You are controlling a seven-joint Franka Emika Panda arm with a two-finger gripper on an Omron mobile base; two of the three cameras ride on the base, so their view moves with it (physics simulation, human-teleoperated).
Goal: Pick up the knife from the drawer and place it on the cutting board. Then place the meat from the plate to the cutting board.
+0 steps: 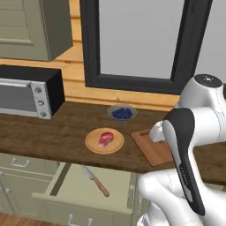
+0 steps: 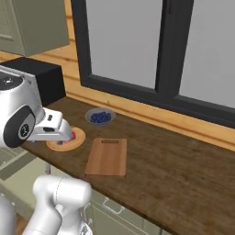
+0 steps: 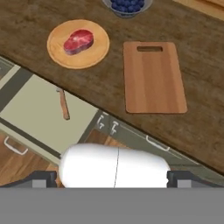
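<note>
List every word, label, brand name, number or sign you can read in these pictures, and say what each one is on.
None: no readable text in any view.
Microwave: its front panel shows three knobs, with no markings that can be made out.
Cutting board, plate, knife, drawer: plain surfaces, no labels or marks.

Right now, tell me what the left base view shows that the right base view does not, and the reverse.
Left base view alone: the whole knife lying in the open drawer, and the microwave's silver front.

Right base view alone: the whole cutting board, bare, slot handle toward the window.

Both: the plate carrying the meat, the bowl of blue berries, the window frame.
</note>
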